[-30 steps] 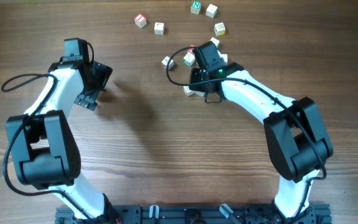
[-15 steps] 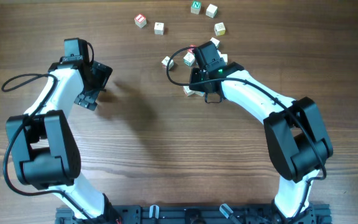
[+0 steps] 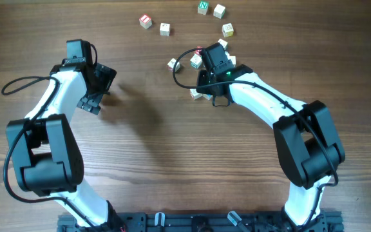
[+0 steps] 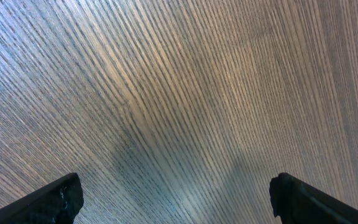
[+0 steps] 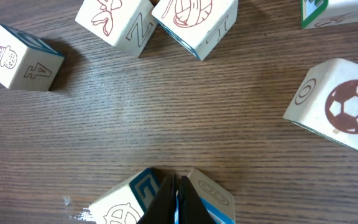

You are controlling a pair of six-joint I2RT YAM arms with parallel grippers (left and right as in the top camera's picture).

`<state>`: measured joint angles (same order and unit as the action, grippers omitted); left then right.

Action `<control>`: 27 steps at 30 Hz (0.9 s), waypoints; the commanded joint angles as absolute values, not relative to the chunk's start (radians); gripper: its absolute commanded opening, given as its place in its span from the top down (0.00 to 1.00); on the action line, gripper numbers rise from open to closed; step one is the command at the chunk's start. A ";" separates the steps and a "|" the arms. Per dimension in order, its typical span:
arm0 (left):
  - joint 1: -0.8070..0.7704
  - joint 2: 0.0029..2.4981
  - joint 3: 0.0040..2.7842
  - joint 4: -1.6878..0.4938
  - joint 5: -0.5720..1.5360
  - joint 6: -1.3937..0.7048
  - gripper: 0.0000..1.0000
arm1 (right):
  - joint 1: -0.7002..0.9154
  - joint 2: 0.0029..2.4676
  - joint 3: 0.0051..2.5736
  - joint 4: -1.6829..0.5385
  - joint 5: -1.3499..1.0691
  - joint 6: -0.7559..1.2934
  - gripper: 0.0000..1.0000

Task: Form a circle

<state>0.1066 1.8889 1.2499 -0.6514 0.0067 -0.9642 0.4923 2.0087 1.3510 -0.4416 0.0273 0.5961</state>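
**Figure. Letter cubes scattered on the table, ring not yet formed.**

The cubes point(image 3: 165, 28) lie on the far middle part of the table point(image 3: 172, 161), in a loose, broken arc with no closed circle.

**Handling (judged).** The pieces are small wooden cubes, so they are probably light, rigid and not fragile. Their flat, parallel faces suit a pinch across two opposite sides. On the smooth wood grain a cube should also slide easily if nudged from one side, though an off-centre push would likely turn it.

**Count.**
- From above, about ten cubes show. Any others would be hidden under the right arm.
- The right wrist view shows seven:
  - one marked "4" point(image 5: 20, 57);
  - one with a Z point(image 5: 117, 22);
  - one with a T point(image 5: 194, 22);
  - a green-edged one, cut off at the top corner point(image 5: 334, 12);
  - one with a football point(image 5: 340, 106);
  - two at the bottom edge point(image 5: 120, 202) point(image 5: 213, 199).

**Grippers.**
- The right gripper point(image 5: 174, 199) has its fingers pressed fully together and holds nothing. Its tips sit low in the gap between the two bottom cubes.
- The left gripper point(image 3: 98, 89) is spread wide and empty. It hangs over bare wood, well apart from every cube.
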 commanded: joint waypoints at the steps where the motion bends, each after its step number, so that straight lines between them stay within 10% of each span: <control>1: 0.108 1.902 1.253 -0.651 0.010 -0.974 0.00 | 0.493 2.025 1.380 -0.420 0.031 0.549 0.95; 27: 0.108 1.902 1.253 -0.651 0.010 -0.974 0.00 | 0.496 2.026 1.379 -0.460 -0.051 0.500 0.96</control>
